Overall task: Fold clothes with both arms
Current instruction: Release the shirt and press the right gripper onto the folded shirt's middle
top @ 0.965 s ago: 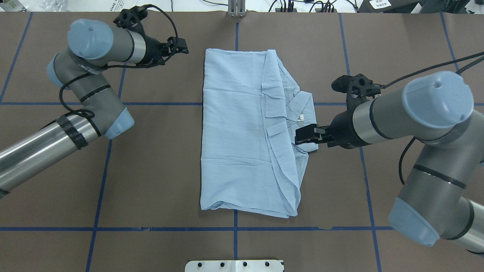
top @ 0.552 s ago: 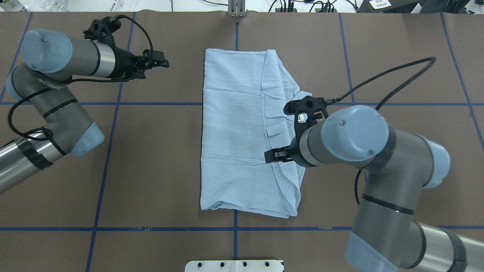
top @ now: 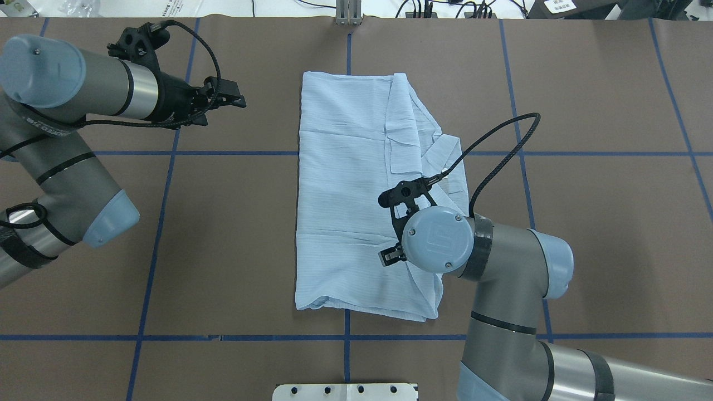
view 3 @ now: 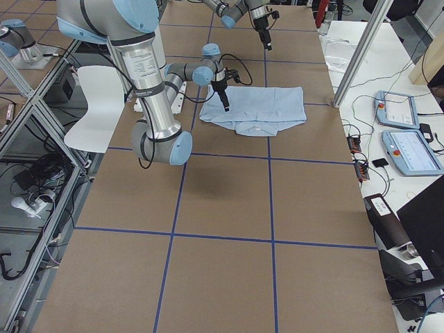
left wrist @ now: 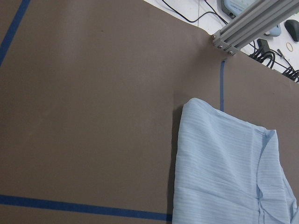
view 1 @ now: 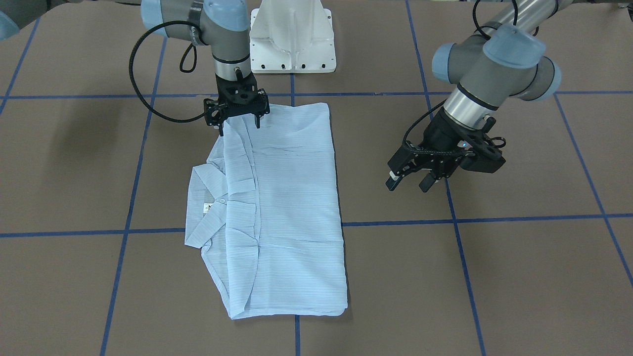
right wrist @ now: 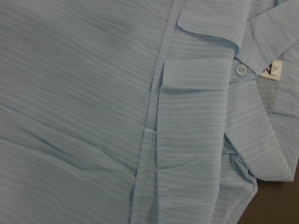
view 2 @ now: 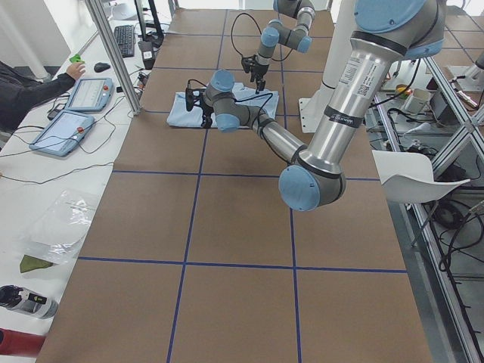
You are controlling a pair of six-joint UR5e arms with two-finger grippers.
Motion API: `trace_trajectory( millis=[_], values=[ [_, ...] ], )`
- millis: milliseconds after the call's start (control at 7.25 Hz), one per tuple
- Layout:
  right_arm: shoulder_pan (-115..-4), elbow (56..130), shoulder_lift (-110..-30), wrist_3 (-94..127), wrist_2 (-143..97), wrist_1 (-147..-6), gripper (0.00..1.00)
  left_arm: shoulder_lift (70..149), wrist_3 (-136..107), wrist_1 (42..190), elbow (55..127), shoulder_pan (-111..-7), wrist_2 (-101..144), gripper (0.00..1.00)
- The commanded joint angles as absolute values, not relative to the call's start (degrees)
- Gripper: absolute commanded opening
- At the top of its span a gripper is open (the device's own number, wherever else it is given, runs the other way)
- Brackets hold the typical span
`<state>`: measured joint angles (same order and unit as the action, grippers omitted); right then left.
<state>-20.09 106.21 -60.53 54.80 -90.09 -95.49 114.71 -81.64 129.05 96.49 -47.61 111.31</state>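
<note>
The light blue striped shirt (top: 345, 211) lies folded in a tall rectangle at the table's middle, with its collar and button placket along its right side (view 1: 217, 198). My right gripper (view 1: 239, 126) is open and points straight down just over the shirt's right part nearest the robot; from overhead (top: 391, 257) the wrist mostly hides it. The right wrist view shows the placket, a white button (right wrist: 240, 70) and the collar label close below. My left gripper (top: 237, 96) is open and empty, off the shirt to its left (view 1: 408, 183).
The brown table bears blue tape grid lines (top: 223, 153). The white pedestal base (view 1: 292, 37) stands at the robot's edge. An aluminium post (left wrist: 252, 23) rises at the far edge. An operator with tablets (view 2: 72, 106) sits beyond the far side.
My right arm has swung from the shirt's right edge in over the shirt, towards the robot, and its wrist now points down. My left arm has drawn back to the left.
</note>
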Motion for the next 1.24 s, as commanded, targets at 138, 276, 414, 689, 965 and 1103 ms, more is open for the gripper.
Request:
trace_trajectory(
  millis=[138,276,414,689,965,1103],
  values=[
    [-19.1,103.6,-60.5,53.1,-89.7,-95.4,1.0,115.1,-81.7,128.7,96.1,-47.4,111.2,1.0],
    [-19.1,103.4,-60.5,52.3,-90.2,-95.4,1.0,115.1,-81.7,128.7,96.1,-47.4,111.2,1.0],
    [-18.9,103.1,-60.5,52.2,-90.2,-95.5,1.0,115.2,-81.7,128.7,96.0,-47.1,111.2,1.0],
    [-18.7,102.1,-60.6,52.2,-90.3,-95.4,1.0,115.4,-82.0,128.7,96.0,-47.0,111.1,1.0],
    [-18.5,101.7,-60.5,52.2,-90.9,-95.6,1.0,115.5,-82.0,128.7,96.0,-47.0,111.2,1.0],
    [-18.5,101.7,-60.6,52.2,-91.2,-95.7,1.0,115.7,-82.1,128.7,95.9,-46.9,111.1,1.0]
  ],
)
